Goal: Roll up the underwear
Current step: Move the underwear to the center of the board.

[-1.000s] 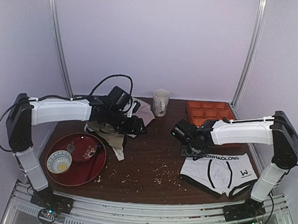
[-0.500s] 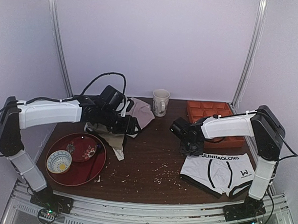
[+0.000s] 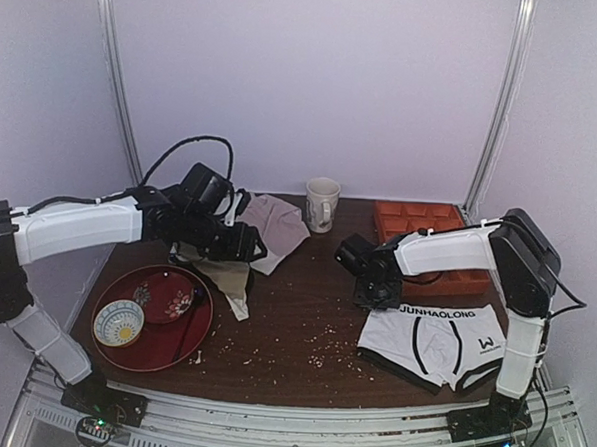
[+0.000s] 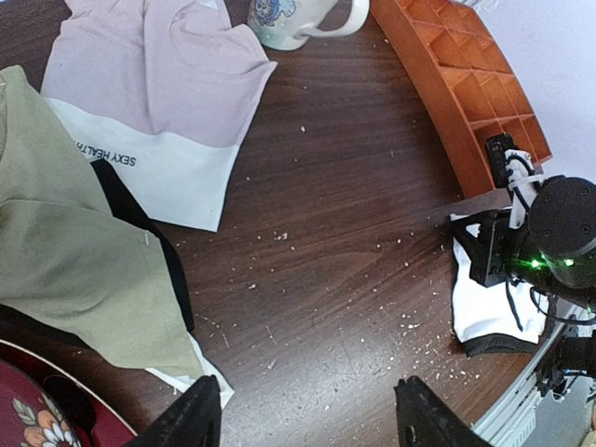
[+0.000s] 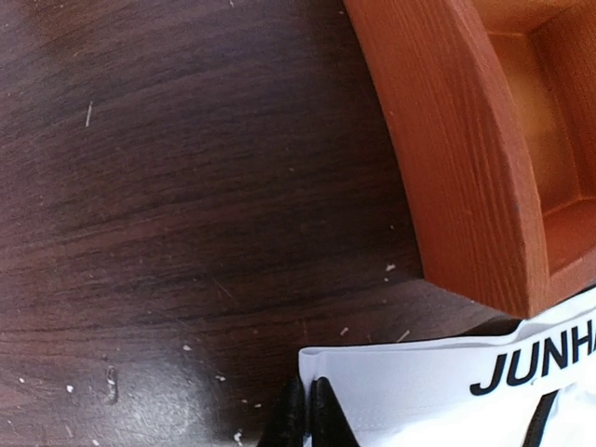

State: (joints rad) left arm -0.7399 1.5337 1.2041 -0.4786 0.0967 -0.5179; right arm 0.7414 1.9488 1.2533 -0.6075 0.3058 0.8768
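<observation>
The underwear (image 3: 433, 341), white boxer briefs with black piping and "JUNHAOLONG" on the waistband, lies flat at the table's front right. It also shows in the right wrist view (image 5: 438, 372) and at the right of the left wrist view (image 4: 484, 303). My right gripper (image 3: 375, 291) is down at the waistband's left corner, its black fingers (image 5: 307, 412) shut together with the folded white edge pinched between them. My left gripper (image 3: 242, 243) hovers wide open above bare wood (image 4: 307, 400) beside the other clothes, holding nothing.
An orange compartment tray (image 3: 419, 222) sits right behind the waistband. A mug (image 3: 322, 203) stands at the back centre. An olive-beige garment (image 3: 226, 275) and a pale pinkish cloth (image 3: 274, 222) lie at the left. A red plate (image 3: 187, 338) holds a bowl (image 3: 119, 322). Crumbs dot the wood.
My right gripper has closed on the waistband's left corner, and its arm has drawn in. The left arm has swung slightly back and left, still open.
</observation>
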